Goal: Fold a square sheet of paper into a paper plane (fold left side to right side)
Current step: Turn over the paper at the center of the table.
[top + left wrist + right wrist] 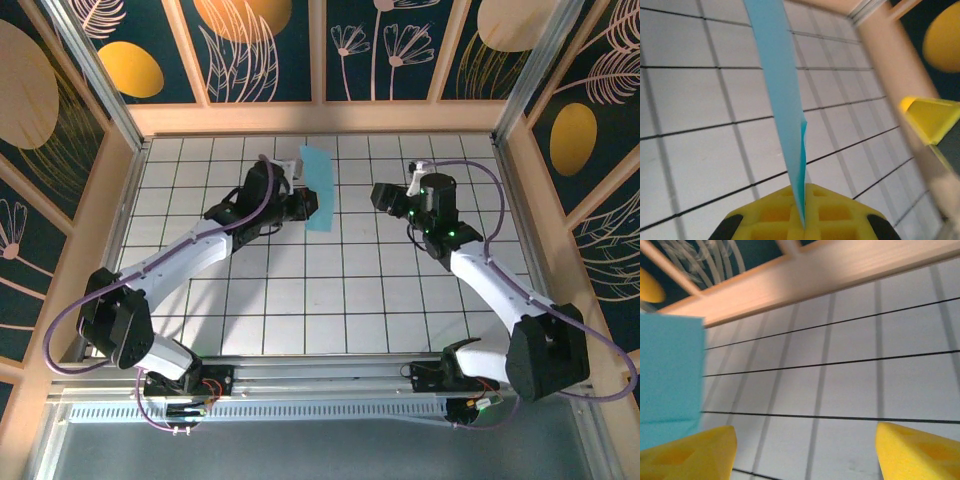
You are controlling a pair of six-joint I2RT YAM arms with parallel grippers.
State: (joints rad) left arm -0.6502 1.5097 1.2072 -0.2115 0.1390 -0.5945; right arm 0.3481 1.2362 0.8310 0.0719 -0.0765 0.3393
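Folded sheet held between two arms over the white tiled surface (350,300). The left jaws are pressed together on the light-blue sheet of paper (318,188), pinching it by one edge. From the left wrist the sheet of paper (780,85) is seen edge-on, rising as a thin blade out of the seam between the two yellow pads (835,217); a second, shorter layer shows along its side just above the grip. From overhead the sheet projects beyond the left jaws as a narrow strip, and whether its far end touches the surface cannot be told. The right jaws are spread: their yellow fingers (920,452) stand well apart, with bare tiles between them and nothing gripped. The sheet of paper (670,370) sits just outside one of these fingers — contact cannot be told. Overhead, the right jaws face the sheet from the side opposite the left jaws, near it, with a gap of tiles between.
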